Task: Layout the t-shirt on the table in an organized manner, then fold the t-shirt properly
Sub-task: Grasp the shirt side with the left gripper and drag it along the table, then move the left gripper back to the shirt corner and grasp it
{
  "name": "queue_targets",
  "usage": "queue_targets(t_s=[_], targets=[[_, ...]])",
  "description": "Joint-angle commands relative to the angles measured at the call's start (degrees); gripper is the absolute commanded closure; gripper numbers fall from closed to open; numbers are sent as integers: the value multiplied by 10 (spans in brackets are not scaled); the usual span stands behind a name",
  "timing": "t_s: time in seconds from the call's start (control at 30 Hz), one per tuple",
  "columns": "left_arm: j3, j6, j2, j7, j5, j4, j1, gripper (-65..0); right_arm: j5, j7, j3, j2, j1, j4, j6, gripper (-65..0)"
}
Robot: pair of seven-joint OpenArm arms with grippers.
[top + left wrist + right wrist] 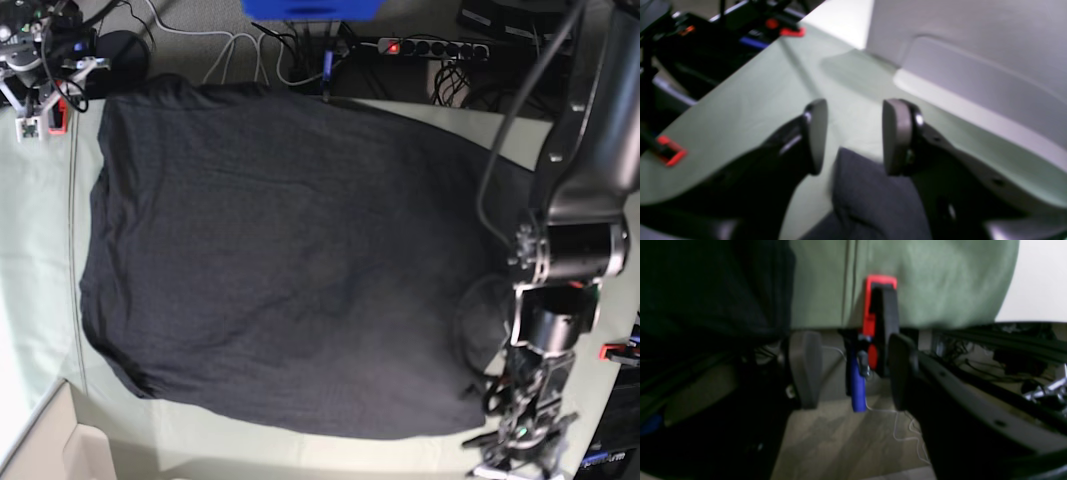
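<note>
**Dark t-shirt spread flat on a pale green surface, both arms at its edges**

A wide surface (35,260) draped in pale grey-green cloth fills most of the overhead base view. The t-shirt (290,260), charcoal black and plain on the side showing, lies spread flat across it and covers most of the cloth. Bare cloth shows as a strip beside one edge of the t-shirt, with a long crease running through it, and as a narrower band along another edge. At the far edge of the t-shirt the floor begins, with loose cables and a power strip (430,46).

A red clamp (878,306) grips the surface edge just beside the t-shirt's corner. In the right wrist view the right fingers (853,370) stand apart with nothing between them, hanging past the surface edge over the floor, the dark t-shirt close beside them.

At the opposite corner of the t-shirt, the left fingers (853,136) also stand apart and grip nothing; a fold of the t-shirt lies just below them on the cloth. Beyond it is open green cloth, a pale wall panel (973,50), and another red clamp (671,151) at the edge.
</note>
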Motion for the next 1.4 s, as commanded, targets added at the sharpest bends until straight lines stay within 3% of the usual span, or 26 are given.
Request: queue_targets(t_s=[0.0, 0.37, 0.57, 0.77, 0.93, 1.13, 1.37], targets=[[-1, 2, -3, -16, 1, 8, -20, -289, 5, 8, 3, 5, -3, 11, 0, -323], [-1, 6, -14, -9, -1, 38, 84, -290, 5, 8, 3, 5, 4, 11, 0, -323], [-2, 6, -44, -6, -45, 189, 227, -293, 5, 9, 5, 6, 20, 11, 0, -326], [-2, 6, -95, 81, -118, 348, 378, -293, 5, 8, 13, 7, 26, 11, 0, -326], [-20, 6, -131, 81, -164, 434, 496, -293, 5, 8, 13, 5, 24, 11, 0, -326], [-104, 2, -129, 85, -166, 493, 592, -293, 5, 8, 13, 4, 22, 9, 0, -326], [-110, 1, -128, 86, -166, 509, 631, -294, 5, 8, 13, 3, 21, 8, 0, -326]])
